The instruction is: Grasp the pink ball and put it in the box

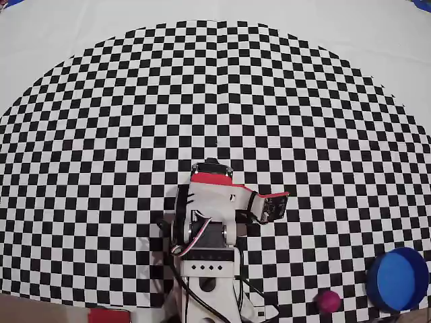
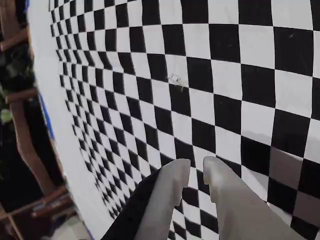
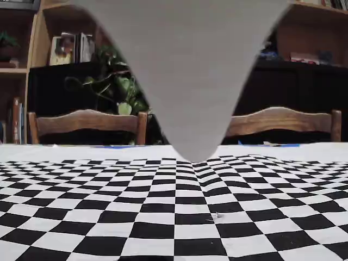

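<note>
Overhead view alone shows the task items: checkered counter (image 1: 215,101), arm folded near its base, the box (image 1: 397,278) at lower right, the pink ball (image 1: 328,300) just left of it, well apart from the hand (image 1: 275,206). Wrist view shows the hand (image 2: 196,170) nearly clenched, fingertips slightly apart, grasping nothing. Judged step: reach not begun; next, swing toward the ball and spread the fingers.

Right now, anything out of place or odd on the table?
Nothing spilled or damaged. The pink ball and blue box sit upright and apart at the checkered mat's near right corner in the overhead view. The pincer is empty, nearly closed. A grey blur blocks the fixed view's centre.
</note>
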Robot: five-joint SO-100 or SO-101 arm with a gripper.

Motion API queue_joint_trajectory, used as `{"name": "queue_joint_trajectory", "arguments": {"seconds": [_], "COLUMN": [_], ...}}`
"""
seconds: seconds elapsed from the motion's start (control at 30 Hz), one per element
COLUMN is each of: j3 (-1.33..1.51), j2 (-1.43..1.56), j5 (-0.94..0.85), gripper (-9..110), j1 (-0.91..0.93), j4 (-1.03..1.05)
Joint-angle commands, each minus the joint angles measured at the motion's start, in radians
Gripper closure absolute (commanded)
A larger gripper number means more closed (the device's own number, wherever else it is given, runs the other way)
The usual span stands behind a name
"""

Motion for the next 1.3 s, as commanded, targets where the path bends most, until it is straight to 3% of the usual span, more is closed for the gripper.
{"name": "queue_joint_trajectory", "arguments": {"seconds": [0.0, 1.2, 1.27], "j3": [0.006, 0.008, 0.008], "j2": [0.018, 0.017, 0.012], "j5": [0.009, -0.028, -0.032], "gripper": [101, 101, 93], "j1": [0.002, -0.015, -0.009], "j4": [0.005, -0.044, -0.087]}}
